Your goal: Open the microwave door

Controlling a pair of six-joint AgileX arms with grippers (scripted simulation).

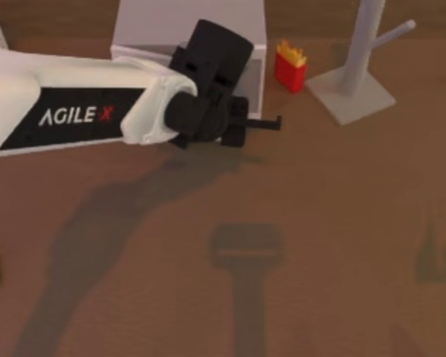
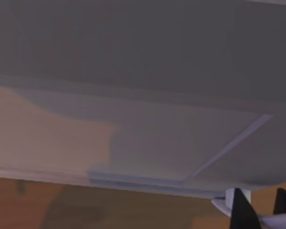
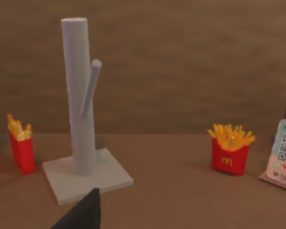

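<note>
Reaching across from the top view's left, my left arm (image 1: 82, 111) stretches over the bench (image 1: 320, 260) to the front of the microwave (image 1: 156, 26), which stands at the far edge, a little left of centre. The left gripper (image 1: 271, 123) sits just in front of the appliance's front face, its dark fingers (image 2: 240, 210) pointing toward the right side; whether they are spread or pinching anything I cannot tell. In the left wrist view the microwave door (image 2: 148, 148) fills most of the picture as a grey panel with a translucent window, and a pale piece, perhaps the handle, shows right beside the two dark fingertips. Just right of the microwave stands a red carton of fries (image 1: 290, 68), and farther right a white branched stand (image 1: 353, 82) on a square base. The right wrist view shows that stand, a second fries carton (image 3: 230, 150) and a card with a QR code (image 3: 283, 157); of the right gripper only a dark tip (image 3: 83, 212) appears there.
</note>
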